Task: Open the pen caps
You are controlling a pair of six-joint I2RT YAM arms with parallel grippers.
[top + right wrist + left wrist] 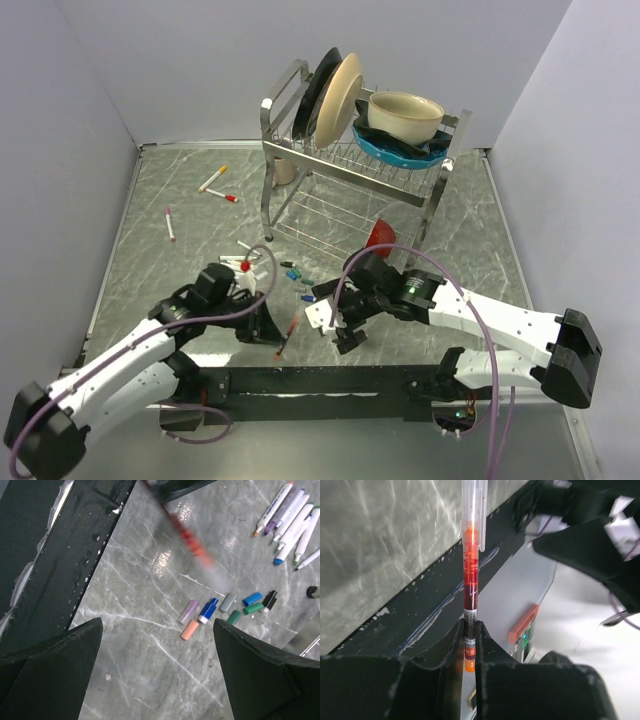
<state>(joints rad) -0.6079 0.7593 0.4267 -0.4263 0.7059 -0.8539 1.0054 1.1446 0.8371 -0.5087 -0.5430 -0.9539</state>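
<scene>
From above: my left claw (271, 332) pinches a red pen (288, 338); my right claw (335, 320) gapes beside it. Left wrist: I hold only the pen's tail (clear cap (474, 510) on), so a pull may pivot it loose. Right wrist: wide, empty, above loose pen caps (207, 611) on the worktop (135, 670); a misaimed close could scatter them.

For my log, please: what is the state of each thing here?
Red pen, clamped in left fingers.
Right fingers, open, empty.
Caps, off, lying on table.
Grouped pens, uncapped.
Far pens, capped.
Plates, upright in rack.
</scene>
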